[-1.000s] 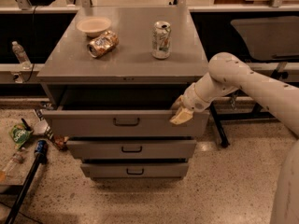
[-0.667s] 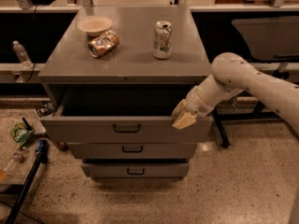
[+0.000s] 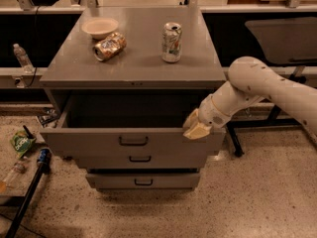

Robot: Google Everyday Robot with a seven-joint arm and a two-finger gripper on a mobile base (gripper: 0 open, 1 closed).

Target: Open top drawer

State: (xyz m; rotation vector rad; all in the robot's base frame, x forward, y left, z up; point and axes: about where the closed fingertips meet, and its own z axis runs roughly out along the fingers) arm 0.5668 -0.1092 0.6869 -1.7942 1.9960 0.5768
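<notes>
gripper (image 3: 197, 128) sits at the right end of the top drawer (image 3: 89, 143), on the upper edge of its front panel, touching or hooked over the rim. can't tell from this angle whether it's clamped or released. white arm (image 3: 270, 83) comes in from the right, elbow bent, wrist angled down-left toward the drawer corner.

top drawer is pulled out well past the cabinet face. wide grey metal front, tallest of the three, with a small dark bar handle (image 3: 133, 141) mid-front. the box behind it is deep and dark inside; contents can't be made out. front looks roughly level.

below it the middle drawer (image 3: 163, 160) and the bottom drawer (image 3: 114, 180) are each narrower, each with its own small handle, and sit further back than the top one.

cabinet top (image 3: 143, 66) carries an upright drink can (image 3: 171, 42), a brownish item (image 3: 109, 45) lying on its side (can or bag, unclear), and a pale bowl (image 3: 100, 27) just behind it.

left of the cabinet: a clear bottle (image 3: 22, 57) on a ledge, a green packet (image 3: 21, 143) on the speckled floor.
</notes>
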